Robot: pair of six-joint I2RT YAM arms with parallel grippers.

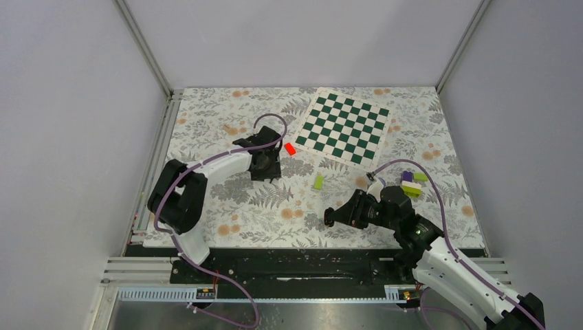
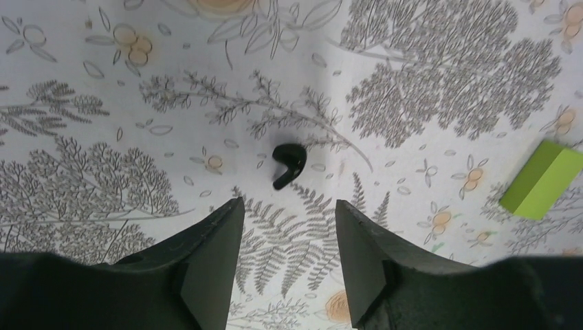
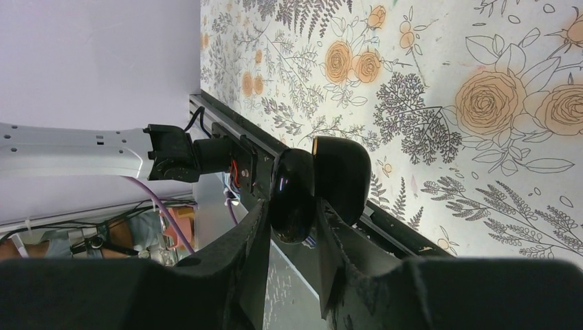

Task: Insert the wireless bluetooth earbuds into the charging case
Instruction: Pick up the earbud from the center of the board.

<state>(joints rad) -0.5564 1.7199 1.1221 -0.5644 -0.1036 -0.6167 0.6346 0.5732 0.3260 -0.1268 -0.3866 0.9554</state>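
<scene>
Left gripper [image 2: 289, 206] is hovering with jaws wide, the earbud [image 2: 289, 165] lying just ahead of its fingertips on the floral mat [image 2: 103, 103]. It's tiny, glossy and curved, so I'd be centring over it and closing gently. Right gripper [image 3: 294, 206] is clamping the charging case [image 3: 340, 175], slick and rounded, both halves showing between its fingers.

**Floral table, scattered pieces**

On my remote feed, the floral-printed table [image 1: 275, 206] carries a green-and-white checkerboard [image 1: 342, 127] toward its far right corner. A red block [image 1: 290, 148] lies just off the board's left corner and a lime-green block [image 1: 318, 181] mid-table. A purple block [image 1: 408, 177] sits near the right edge. One black earbud [image 2: 289, 163] lies apart from the lime-green block.
</scene>
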